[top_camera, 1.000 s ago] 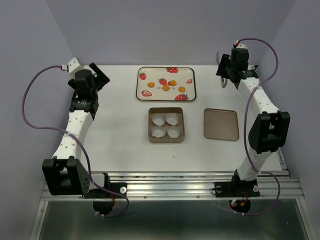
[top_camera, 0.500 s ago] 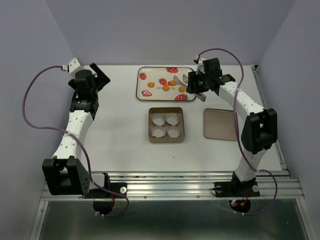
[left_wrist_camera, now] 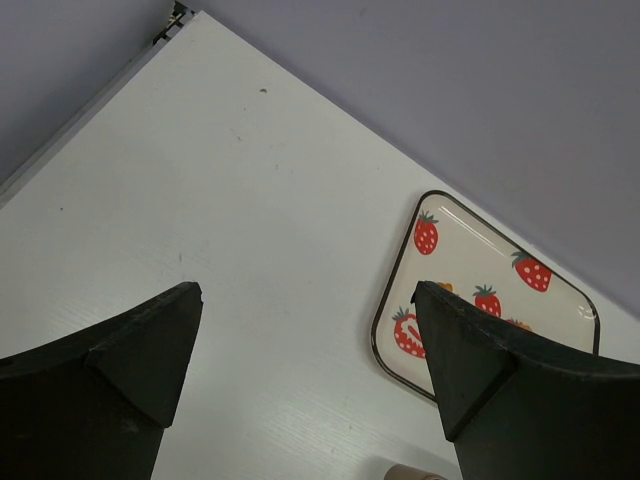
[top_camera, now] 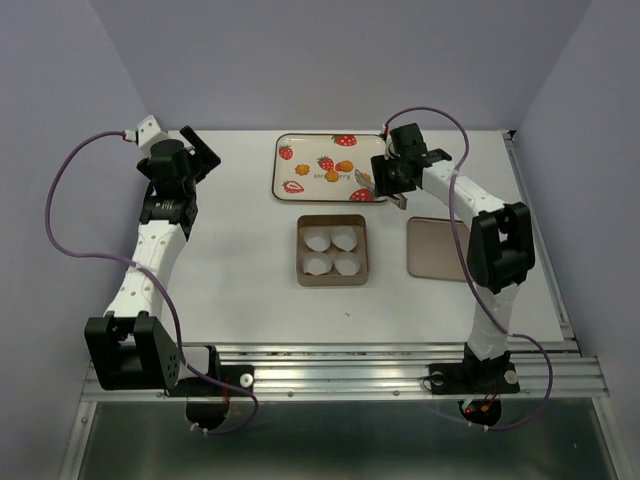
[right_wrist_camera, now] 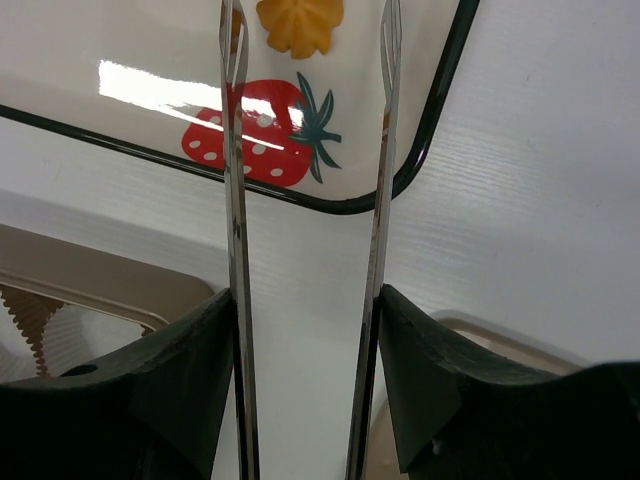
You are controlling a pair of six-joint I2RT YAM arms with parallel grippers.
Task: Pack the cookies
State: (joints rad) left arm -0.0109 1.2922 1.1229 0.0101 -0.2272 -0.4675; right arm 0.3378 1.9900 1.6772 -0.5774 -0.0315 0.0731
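The tray (top_camera: 300, 150) sits at the far middle of the surface (top_camera: 240, 260), printed with red strawberries (right_wrist_camera: 262, 135). The cookies (top_camera: 345, 166) lie on the tray. In the top view two orange ones show plainly near its middle, while any under the right arm are hard to make out.

The right gripper (top_camera: 366, 181) reaches over the tray's near right corner. In the right wrist view the two thin metal arms of the tongs it holds stand apart and point across the tray's dark rim. One cookie (right_wrist_camera: 300, 22) lies at the top edge of that view, between the lines of the two tong arms and touched by neither. The jaws are apart with the tongs held between them.

Nearer the arms, the brown box (top_camera: 333, 272) stands in the middle of the surface. It holds four white paper cups (top_camera: 320, 241) in a two-by-two block, and none shows a cookie in it. Its flat lid (top_camera: 440, 248) lies just to the right of it, apart from the box. In the right wrist view a corner of the box shows at lower left and a corner of the lid at lower right.

The left gripper (left_wrist_camera: 307, 300) hangs over the bare surface at the far left, well apart from the tray. Its black jaws are wide apart and hold nothing. The tray's left end shows beyond them.
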